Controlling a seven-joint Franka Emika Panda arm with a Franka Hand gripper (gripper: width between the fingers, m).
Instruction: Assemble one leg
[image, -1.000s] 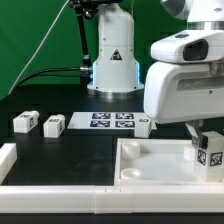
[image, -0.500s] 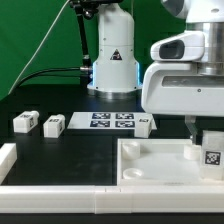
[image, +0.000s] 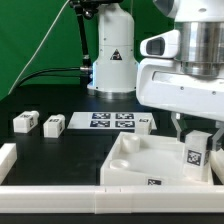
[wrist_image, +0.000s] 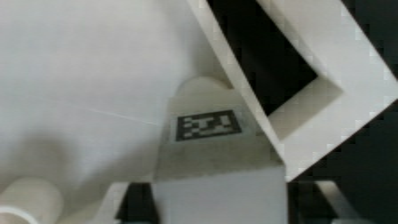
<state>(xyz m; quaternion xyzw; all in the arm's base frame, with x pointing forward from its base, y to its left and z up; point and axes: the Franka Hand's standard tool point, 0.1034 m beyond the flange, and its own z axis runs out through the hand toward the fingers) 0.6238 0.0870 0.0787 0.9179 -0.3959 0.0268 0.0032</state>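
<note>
Over on the exterior view's right, near the front, the claw (image: 197, 143) is pinching 1 leg (image: 196, 155) and has it down against the big white tray part (image: 140, 165), at that part's right end. Tray looks turned askew while lying flat on the black surface (image: 70, 150), so my worry is the leg is pushing or dragging it. If the leg isn't lined up with its hole, more pressure could just shove the tray around or twist the leg in the grip.

Wrist view shows the leg (wrist_image: 210, 135) sitting between the claw fingers (wrist_image: 118, 196), tag facing the camera, fingers closed snug on it.

2 spare legs (image: 38, 123) sit close together at the far left, beside the marker board (image: 112, 122).
</note>
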